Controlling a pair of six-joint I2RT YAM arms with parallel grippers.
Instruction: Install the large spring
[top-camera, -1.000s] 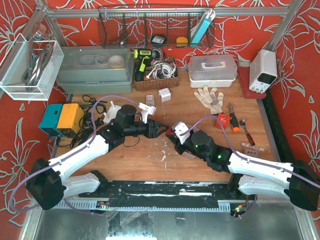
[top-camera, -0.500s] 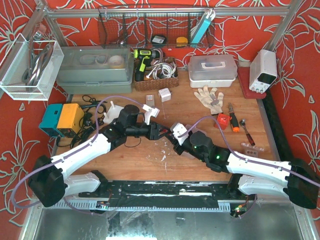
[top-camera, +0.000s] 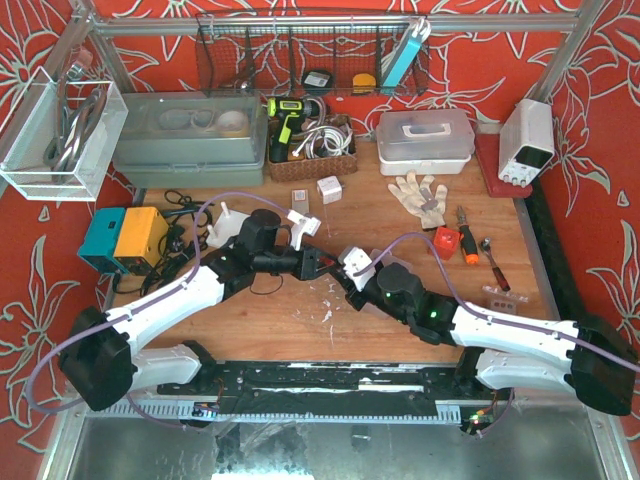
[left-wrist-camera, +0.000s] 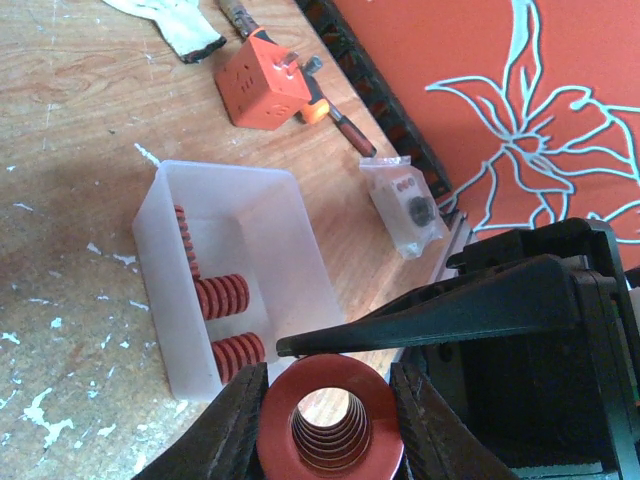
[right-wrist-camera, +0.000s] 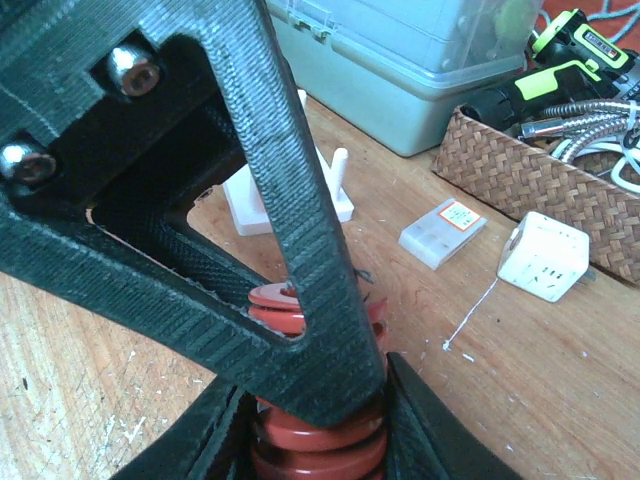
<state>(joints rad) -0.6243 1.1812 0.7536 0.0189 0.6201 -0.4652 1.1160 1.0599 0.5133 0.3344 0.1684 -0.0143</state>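
The large red spring (left-wrist-camera: 285, 420) is held between both grippers above the table's middle. In the left wrist view I look down its bore, and my left gripper (left-wrist-camera: 330, 405) is shut on its sides. In the right wrist view my right gripper (right-wrist-camera: 312, 420) is shut on the same spring's (right-wrist-camera: 315, 455) lower coils, with the left gripper's black fingers (right-wrist-camera: 300, 260) across its upper end. In the top view the two grippers meet, left (top-camera: 322, 263) and right (top-camera: 347, 277); the spring is mostly hidden there. A clear box (left-wrist-camera: 290, 225) of small red springs lies just beyond.
An orange cube (left-wrist-camera: 262, 88) and a bag of small parts (left-wrist-camera: 405, 205) lie on the wood to the right. A white stand (right-wrist-camera: 290, 200), small clear case (right-wrist-camera: 442, 232), white cube (right-wrist-camera: 545, 255) and wicker basket (right-wrist-camera: 540, 170) stand behind. Gloves (top-camera: 418, 195) and a screwdriver (top-camera: 466, 240) lie at the right.
My left gripper has shut on the spring, and my right gripper, already shut on it, has barely moved.
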